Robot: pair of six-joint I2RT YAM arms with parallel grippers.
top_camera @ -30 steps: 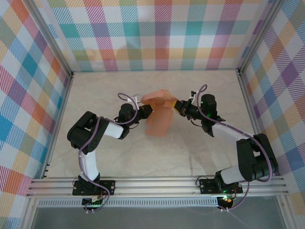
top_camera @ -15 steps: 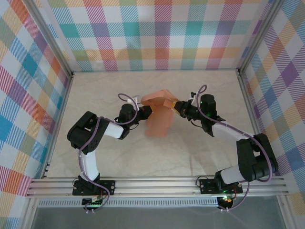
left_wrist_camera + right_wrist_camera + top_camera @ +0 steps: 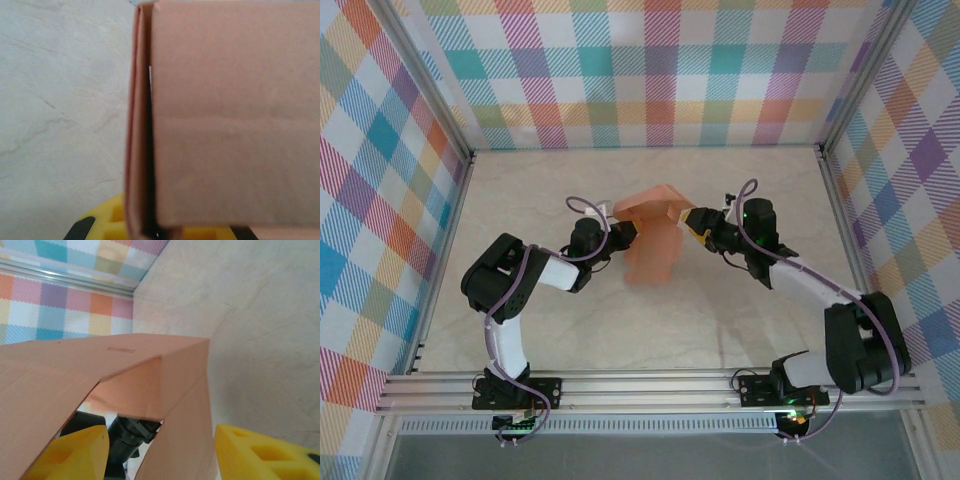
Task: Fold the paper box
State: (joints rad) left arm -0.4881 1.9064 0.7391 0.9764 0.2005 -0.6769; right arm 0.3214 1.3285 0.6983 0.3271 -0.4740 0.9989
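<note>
Since the earlier frame, your right gripper [image 3: 694,222] has released and spread its jaws. The paper box [image 3: 655,240] sits mid-table [image 3: 740,320], with that gripper at its 3 o'clock edge. Your left gripper [image 3: 623,237] grasps the 9 o'clock edge.

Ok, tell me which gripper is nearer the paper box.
Left. The left gripper is clamped on the left edge of the paper box, touching it. The right gripper sits at the box's right end, jaws open on either side of a panel.
</note>
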